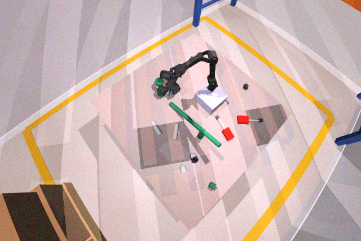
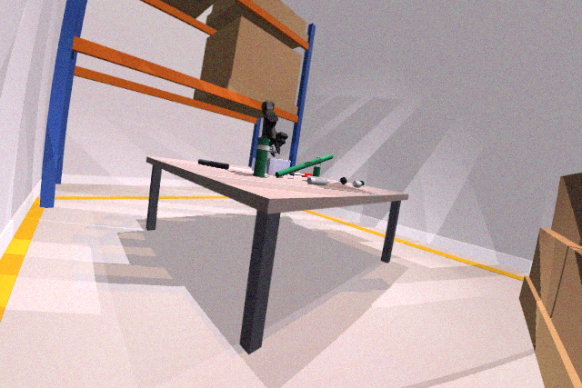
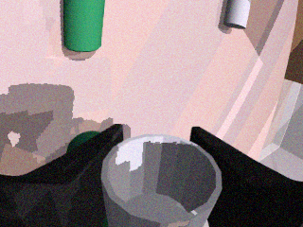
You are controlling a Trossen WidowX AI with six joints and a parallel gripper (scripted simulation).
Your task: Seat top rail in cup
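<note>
The green rail [image 1: 186,117] [image 2: 306,165] slants, its near end low by the table top, short of the big post, its far part raised at the loop cap [image 1: 201,131] on a short green post [image 1: 200,135] [image 2: 316,171]. The big green post [image 1: 159,92] [image 2: 259,166] stands upright; its pale brace band [image 2: 264,147] is high up, just below the cap. My gripper [image 1: 165,90] [image 3: 156,132] is beside the post top, shut on the grey rail-end cup [image 3: 163,163]. The cup is empty. The rail's end [image 3: 82,30] is apart from it. The cup's joint to the band is hidden.
A pale box [image 1: 210,99] [image 2: 279,166] stands under the arm's base. Two red-handled tools [image 1: 242,119] [image 1: 227,134] lie right of the rail, two pale cylinders [image 1: 155,127] [image 1: 175,131] left of it. A padlock-like black piece [image 1: 194,158] and a small green piece [image 1: 212,185] lie nearer the front.
</note>
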